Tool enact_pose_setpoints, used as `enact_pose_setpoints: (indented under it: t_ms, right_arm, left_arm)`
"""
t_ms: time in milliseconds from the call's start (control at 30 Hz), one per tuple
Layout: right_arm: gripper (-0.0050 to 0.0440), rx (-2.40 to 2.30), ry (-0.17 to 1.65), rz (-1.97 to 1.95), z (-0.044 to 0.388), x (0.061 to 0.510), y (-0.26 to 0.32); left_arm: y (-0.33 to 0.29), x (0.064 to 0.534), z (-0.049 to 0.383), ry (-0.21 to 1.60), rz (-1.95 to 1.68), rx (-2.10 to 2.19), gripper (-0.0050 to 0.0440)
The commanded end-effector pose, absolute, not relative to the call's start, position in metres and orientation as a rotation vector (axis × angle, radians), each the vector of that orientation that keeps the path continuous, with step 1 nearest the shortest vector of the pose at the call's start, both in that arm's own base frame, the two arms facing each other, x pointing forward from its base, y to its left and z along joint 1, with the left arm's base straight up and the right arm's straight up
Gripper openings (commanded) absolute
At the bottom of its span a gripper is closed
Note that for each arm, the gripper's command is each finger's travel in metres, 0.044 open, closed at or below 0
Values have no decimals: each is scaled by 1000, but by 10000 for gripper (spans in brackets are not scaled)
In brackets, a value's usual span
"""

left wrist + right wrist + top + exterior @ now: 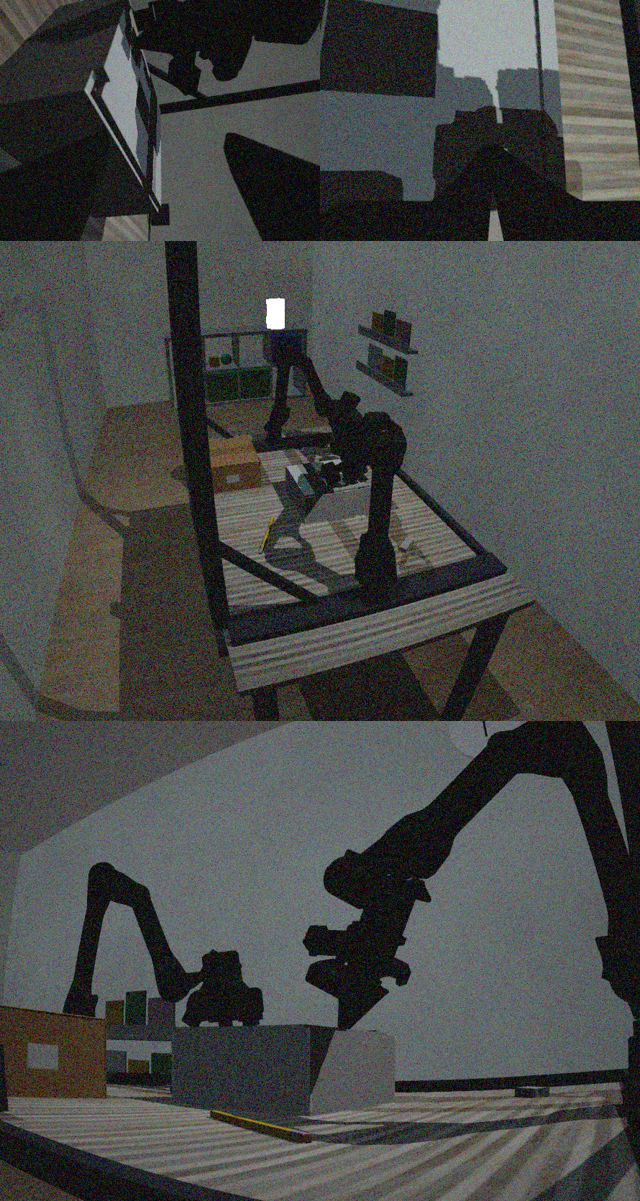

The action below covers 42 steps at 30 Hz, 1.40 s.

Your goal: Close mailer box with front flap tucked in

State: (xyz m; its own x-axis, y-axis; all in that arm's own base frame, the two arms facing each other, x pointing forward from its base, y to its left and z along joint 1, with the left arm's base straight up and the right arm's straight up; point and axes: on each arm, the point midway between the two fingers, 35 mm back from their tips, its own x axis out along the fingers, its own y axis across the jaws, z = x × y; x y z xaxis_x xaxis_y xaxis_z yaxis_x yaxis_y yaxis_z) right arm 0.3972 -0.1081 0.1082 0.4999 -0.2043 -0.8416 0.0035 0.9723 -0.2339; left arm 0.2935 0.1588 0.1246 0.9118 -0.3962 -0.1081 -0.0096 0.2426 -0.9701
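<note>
The grey mailer box (341, 507) (237, 1066) sits flat on the table. Its lid (119, 90) (482, 36) lies down, nearly level with the wall tops. A thin dark gap runs between lid and rim in the left wrist view. No front flap shows outside the front wall; its tabs and the side flaps are hidden. My right gripper (347, 1026) (490, 152) is shut and empty, tips down at the lid top near the box's near end. My left gripper (224, 1023) (167, 139) is open and empty, just outside the box's far end.
An orange carton (235, 473) (77, 1077) stands beyond the box's far end. A yellow pencil-like stick (267, 534) (258, 1126) lies in front of the box. A small pale block (407, 542) (531, 1092) lies towards the right arm's base. A dark frame post stands at the table's front side.
</note>
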Motion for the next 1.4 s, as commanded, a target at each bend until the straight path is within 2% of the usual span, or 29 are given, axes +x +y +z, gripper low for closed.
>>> enact_pose_setpoints:
  t_ms: [0,367,500,533,633,700,900,1167,1367]
  right_arm:
    - [-50,-215,1031,-124,113,401,-107]
    - [-50,-219,995,-132,172,400,-107]
    - [-50,-218,1008,-129,171,401,-107]
    - [24,-218,1008,-129,171,401,-107]
    - [96,-201,993,-125,172,394,-102]
    - [96,-201,993,-125,172,394,-102]
    - [240,-130,875,-117,194,366,-83]
    - [240,-3,654,-99,235,318,-48]
    - [240,26,602,-96,244,306,-40]
  left_arm:
    - [159,296,137,351,-296,-1256,300]
    - [159,296,137,351,-296,-1256,300]
    - [159,296,137,351,-296,-1256,300]
    - [159,296,137,351,-296,-1256,300]
    - [164,297,146,331,-291,-1227,300]
    - [164,297,146,331,-291,-1227,300]
    - [171,311,174,294,-265,-1143,300]
    - [168,355,217,288,-177,-984,300]
    - [155,376,243,297,-132,-884,300]
